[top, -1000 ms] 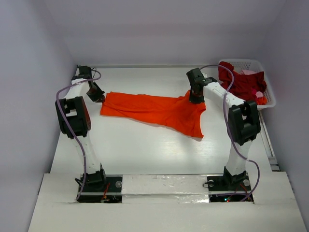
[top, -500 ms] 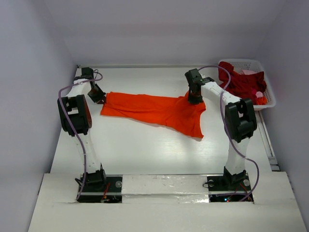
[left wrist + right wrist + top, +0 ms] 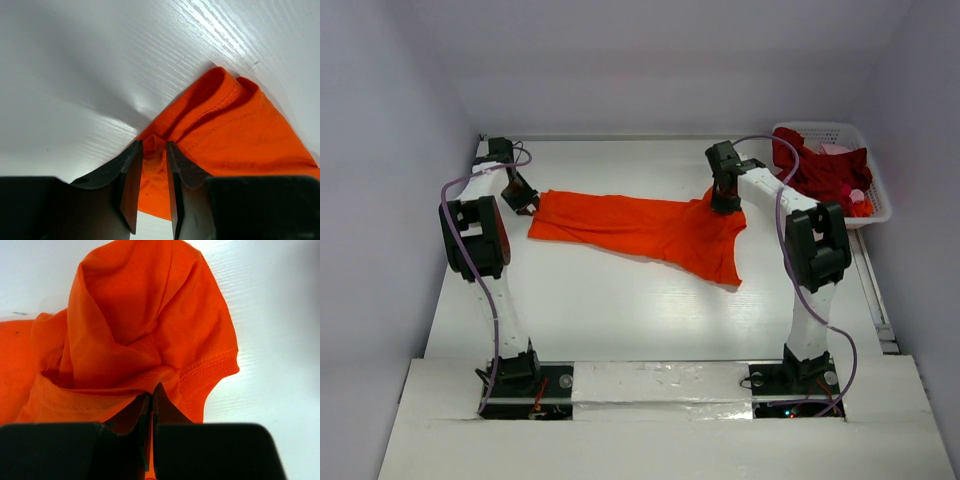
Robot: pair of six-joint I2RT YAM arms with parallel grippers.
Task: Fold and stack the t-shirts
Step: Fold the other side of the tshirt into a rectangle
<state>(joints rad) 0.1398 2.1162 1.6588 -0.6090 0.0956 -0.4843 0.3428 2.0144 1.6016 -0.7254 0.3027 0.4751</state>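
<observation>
**A:** And there was the orange t-shirt (image 3: 640,230), spread across the upper middle of the overhead frame. It lay flat on the white table (image 3: 620,310), a long strip running from left to right, with its wider end dropping toward the lower right.

**B:** Bright, plain cloth with stitched hems, and you could see the seam lines clearly in both wrist views. What about the left gripper (image 3: 525,200)?

**A:** It was down at the shirt's left tip. Its fingers were parted a little, and a ridge of orange cloth stood up between them. I couldn't tell whether they pinched that ridge or only flanked it.

**B:** The right gripper (image 3: 724,203) was another story. It was closed tight on a bunched fold at the shirt's upper right edge, and the cloth billowed up above the fingers in a hood.

**A:** Over in the upper right corner sat the white lattice basket (image 3: 825,130), piled with dark red shirts (image 3: 820,170) and a pinkish shirt (image 3: 835,150) peeking out behind them.

**B:** It was well apart from the orange one, with the right arm's forearm stretched between the two.
</observation>
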